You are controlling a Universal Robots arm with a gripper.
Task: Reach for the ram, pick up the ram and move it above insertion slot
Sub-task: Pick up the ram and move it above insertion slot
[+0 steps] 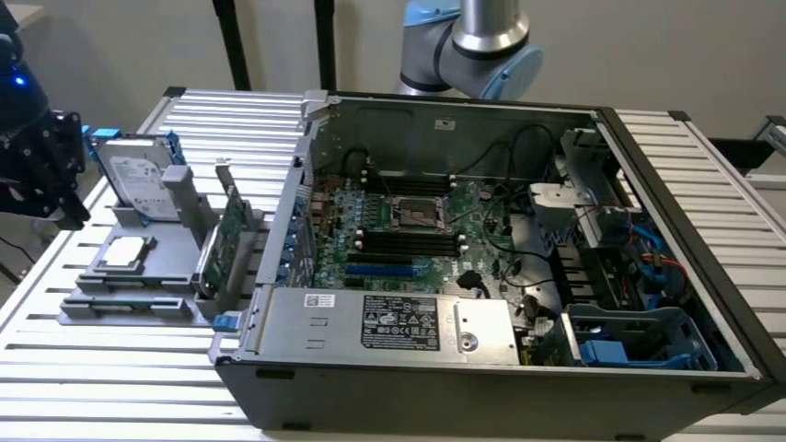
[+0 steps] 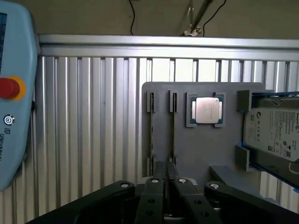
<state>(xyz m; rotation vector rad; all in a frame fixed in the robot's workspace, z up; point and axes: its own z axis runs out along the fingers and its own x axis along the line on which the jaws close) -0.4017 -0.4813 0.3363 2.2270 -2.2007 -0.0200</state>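
Site: slatted metal worktop [image 2: 93, 140]. A grey holder [image 2: 201, 158] lies on it. An open computer case [image 1: 491, 368] stands to the exterior view's right of the holder.
Fingers: the fingers [image 2: 160, 172] hang well above one edge of the holder. The tips are parted by a narrow gap and nothing is gripped between them.
Ram: the ram [image 2: 174, 135] stands on edge in a narrow slot of the holder, the slot next to the processor. From above it reads as a thin dark strip. Its near end seems to run up to the fingertips, but they are above it and do not touch it.
Neighbour strip: a second thin strip [image 2: 152, 135] sits in the parallel slot, on the side away from the processor.
Processor: the processor [image 2: 207, 110] lies flat in a square recess of the holder, silver face up.
Hard drive: the hard drive [image 2: 273, 133] is just past the processor, label showing, held in blue clips.
Green card: a green card with metal bracket [image 1: 219, 241] stands upright in the holder, on the side nearest the case.
Insertion slots: the black insertion slots [image 1: 406, 243] lie in a row on the motherboard inside the case, well apart from the holder.
Arm: a grey and pale blue arm joint [image 1: 485, 41] shows behind the case.
Pendant: a pale blue teach pendant [image 2: 14, 93] with a red button [image 2: 7, 87] shows beside the worktop.
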